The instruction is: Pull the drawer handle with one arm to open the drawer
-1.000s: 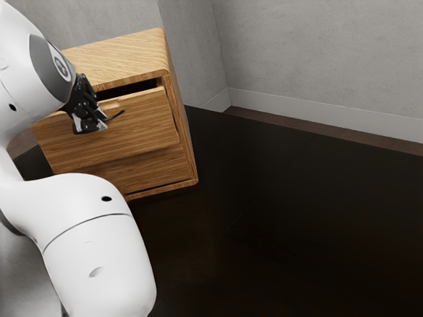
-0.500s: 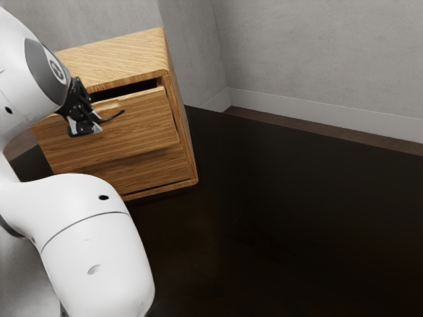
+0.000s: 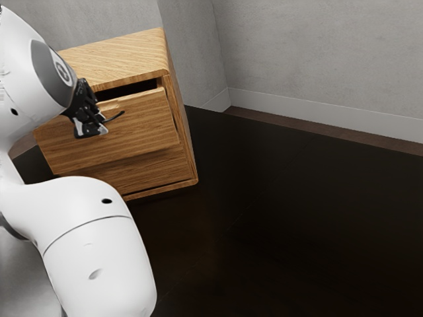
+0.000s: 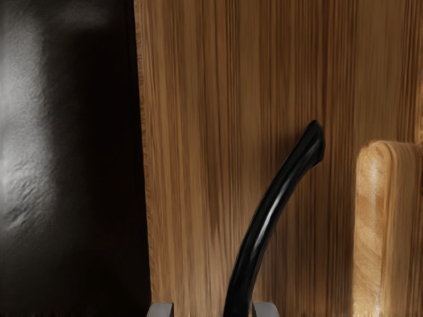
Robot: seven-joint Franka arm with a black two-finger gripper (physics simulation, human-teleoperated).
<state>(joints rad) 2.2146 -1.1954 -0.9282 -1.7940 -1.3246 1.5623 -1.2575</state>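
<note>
In the exterior view, a wooden cabinet (image 3: pixel 132 56) is seen at the far left on the dark floor (image 3: pixel 297 211). Its upper drawer (image 3: pixel 142 125) is pulled slightly out, with a dark gap showing above the front. The gripper (image 3: pixel 91 124) is held at the black handle (image 3: pixel 114 116), on the handle's left end. Whether it is clamped there cannot be told.

In the wrist view, the handle's curve is shown close up, rising from directly under the hand across the wood grain.

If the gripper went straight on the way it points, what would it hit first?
Likely the drawer front: the gripper is at the handle, which runs between its fingers, with wood right behind. Depth is unclear.
</note>
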